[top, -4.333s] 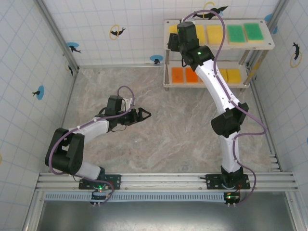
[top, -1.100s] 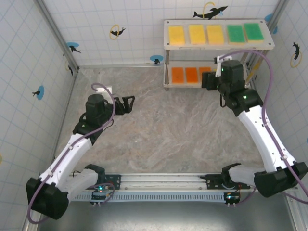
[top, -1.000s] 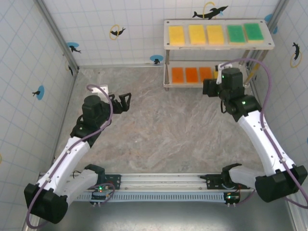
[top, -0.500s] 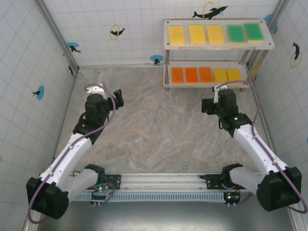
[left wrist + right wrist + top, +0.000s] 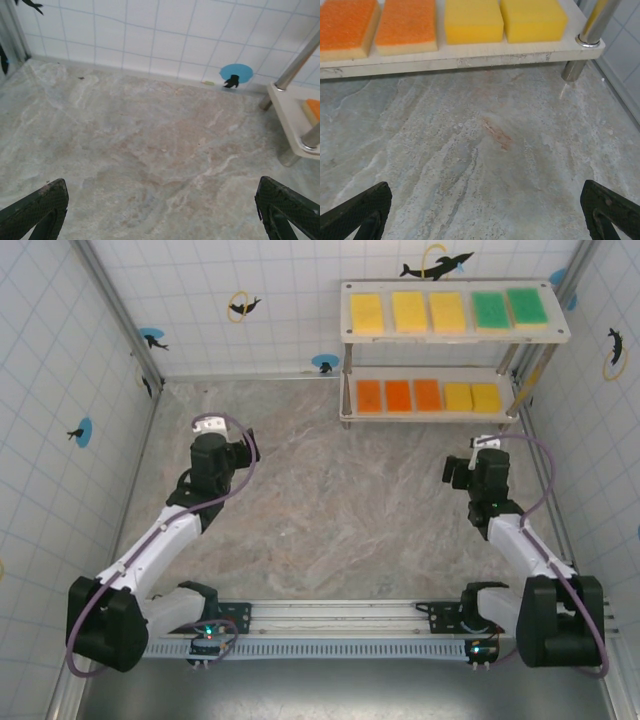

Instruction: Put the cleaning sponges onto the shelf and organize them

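The shelf (image 5: 556, 337) stands at the back right. Its top board carries three yellow sponges (image 5: 408, 312) and two green sponges (image 5: 508, 308). The lower board (image 5: 470, 60) holds three orange sponges (image 5: 398, 396) and two yellow sponges (image 5: 504, 20) in a row. My right gripper (image 5: 458, 472) (image 5: 486, 186) hovers open and empty over bare table, in front of the lower board. My left gripper (image 5: 245, 448) (image 5: 161, 184) is open and empty at mid-left, facing the shelf's left corner (image 5: 290, 117), where an orange sponge (image 5: 313, 109) peeks in.
Marbled tabletop (image 5: 330, 510) spreads between the arms. Tiled walls close in the back and both sides, with a metal post (image 5: 115, 310) at the back left. The shelf's silver legs (image 5: 580, 47) stand near the right wall.
The right arm has drawn back from the top board, down past the lower board toward the right wall. The left arm has folded back to the left. Both grippers stay open.
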